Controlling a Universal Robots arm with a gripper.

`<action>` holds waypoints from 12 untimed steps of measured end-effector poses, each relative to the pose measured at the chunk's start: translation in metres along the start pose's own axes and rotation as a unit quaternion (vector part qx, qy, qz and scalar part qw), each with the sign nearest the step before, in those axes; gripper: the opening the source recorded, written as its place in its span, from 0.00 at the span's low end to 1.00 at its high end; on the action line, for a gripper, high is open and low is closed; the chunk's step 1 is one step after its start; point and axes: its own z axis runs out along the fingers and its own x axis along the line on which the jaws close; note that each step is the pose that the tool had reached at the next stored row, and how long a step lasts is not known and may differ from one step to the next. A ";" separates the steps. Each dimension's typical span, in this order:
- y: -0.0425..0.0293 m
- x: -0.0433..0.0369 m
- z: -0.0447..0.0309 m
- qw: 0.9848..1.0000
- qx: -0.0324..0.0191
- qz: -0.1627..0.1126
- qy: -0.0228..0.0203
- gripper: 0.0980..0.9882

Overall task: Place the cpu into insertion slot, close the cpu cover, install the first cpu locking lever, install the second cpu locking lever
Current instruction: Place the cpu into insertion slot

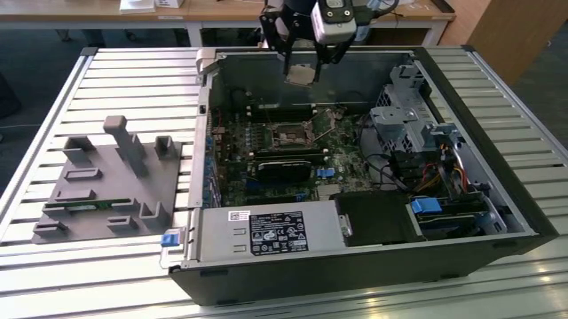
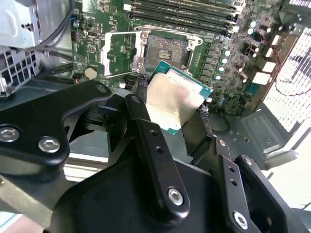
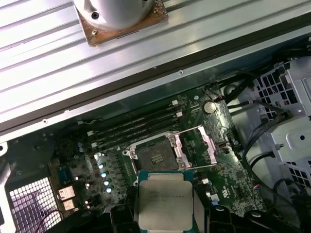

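A slatted metal counter (image 1: 133, 80) carried an open black computer case (image 1: 355, 279), lying on its side with its insides facing up. On the exterior view's left of the case sat a grey moulded fixture tray (image 1: 89, 199) with posts and pockets. Inside the case, a green motherboard (image 1: 346, 156) covered the floor, with a cage of drive bays and cables toward the exterior view's right.

The robot arm (image 1: 333, 16) hung over the far side of the case. Its jaws were clenched on the cpu (image 1: 300, 74), the black fingers (image 2: 150, 141) pinching the chip by two opposite edges. The cpu (image 2: 172, 99) showed its dull silver top ringed by a green border, and it was in the air, well above the board and touching nothing else.

The insertion slot (image 3: 156, 156) lay bare, its dark centre exposed inside a silvery rim, a little way beyond the held cpu (image 3: 165, 199) in both wrist views. The cpu cover (image 3: 209, 145) was swung open beside the slot, its square window showing green board through it. A thin wire lever (image 2: 119, 74) stood free near the slot.

By this look, none of the four steps was done: the chip was not yet seated, the cover was open, and both levers remained to be fastened.
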 end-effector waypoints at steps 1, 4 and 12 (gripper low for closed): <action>0.0001 0.0000 0.0001 1.000 0.000 0.005 0.000 0.49; 0.0003 0.0001 0.0003 1.000 0.000 0.021 -0.002 0.49; 0.0010 0.0004 0.0009 0.998 -0.001 0.063 -0.006 0.49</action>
